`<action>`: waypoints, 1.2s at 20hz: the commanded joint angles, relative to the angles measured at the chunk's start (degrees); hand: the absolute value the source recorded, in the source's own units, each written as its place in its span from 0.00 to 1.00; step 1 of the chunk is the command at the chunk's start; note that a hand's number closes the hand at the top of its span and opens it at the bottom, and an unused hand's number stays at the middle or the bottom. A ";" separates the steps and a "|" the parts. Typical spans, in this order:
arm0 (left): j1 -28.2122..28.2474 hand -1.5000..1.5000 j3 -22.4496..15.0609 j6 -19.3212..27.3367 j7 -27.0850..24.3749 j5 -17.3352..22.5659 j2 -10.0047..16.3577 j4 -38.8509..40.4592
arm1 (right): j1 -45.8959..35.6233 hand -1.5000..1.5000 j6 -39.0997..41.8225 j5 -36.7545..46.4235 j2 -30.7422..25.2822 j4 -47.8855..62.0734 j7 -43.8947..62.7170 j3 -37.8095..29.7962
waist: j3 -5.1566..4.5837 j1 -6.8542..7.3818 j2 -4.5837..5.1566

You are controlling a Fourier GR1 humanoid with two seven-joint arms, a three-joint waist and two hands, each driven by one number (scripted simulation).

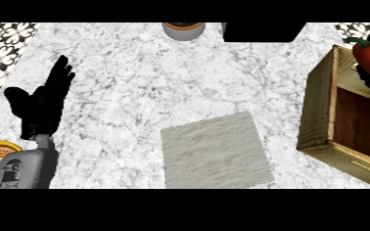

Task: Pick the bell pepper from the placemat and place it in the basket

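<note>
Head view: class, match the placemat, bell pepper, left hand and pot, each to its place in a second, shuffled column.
Things:
1 placemat
2 bell pepper
3 left hand
4 pot

Places:
A top edge of the view
B right edge, by the basket
C left side, open, fingers up
D lower middle of the counter, nothing on it

Pairs: 1-D, 2-B, 3-C, 4-A.

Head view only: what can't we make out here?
- bell pepper: cut off by the right edge, above the basket; resting inside or held, unclear.
- right hand: at most a dark sliver under the pepper at that edge; grip unreadable.
- grey pot, black object: cut by the top edge.
- yellow thing: mostly past the left edge, unidentifiable.
</note>
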 commanded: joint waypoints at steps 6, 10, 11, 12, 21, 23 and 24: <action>1.20 0.50 -0.50 -1.04 0.06 -0.22 0.22 -1.35 | -1.97 1.00 8.98 1.14 -2.65 9.73 -2.10 0.84 | 0.01 0.01 -0.03; 2.89 0.50 -1.97 1.20 1.88 -1.63 -1.89 -5.26 | 2.83 1.00 4.13 3.24 0.54 7.72 -3.78 0.18 | 0.02 -0.19 -0.11; 0.91 0.50 0.40 -1.27 -0.01 -0.01 0.42 -0.96 | -2.42 1.00 6.83 4.42 1.16 9.25 -1.04 1.05 | 0.00 -0.09 -0.05; -2.68 0.50 0.82 0.36 4.19 -0.07 0.63 -1.82 | 2.77 1.00 5.04 3.63 1.15 5.49 -2.88 0.01 | 0.01 -0.39 -0.10; -1.60 0.50 1.48 -0.71 -0.48 -0.14 0.48 2.51 | -2.76 1.00 1.73 8.78 -0.08 18.25 -7.33 -0.78 | 0.00 -0.19 -0.02; 2.16 0.50 -0.78 0.46 0.68 -1.29 -1.56 -3.21 | -1.88 1.00 -1.03 9.80 0.00 20.65 -9.65 -0.89 | 0.02 -0.09 -0.06; 1.76 0.50 1.16 -1.43 -3.66 -0.39 0.20 0.40 | -4.53 1.00 0.13 9.91 0.21 23.17 -9.42 -0.77 | 0.00 -0.02 -0.01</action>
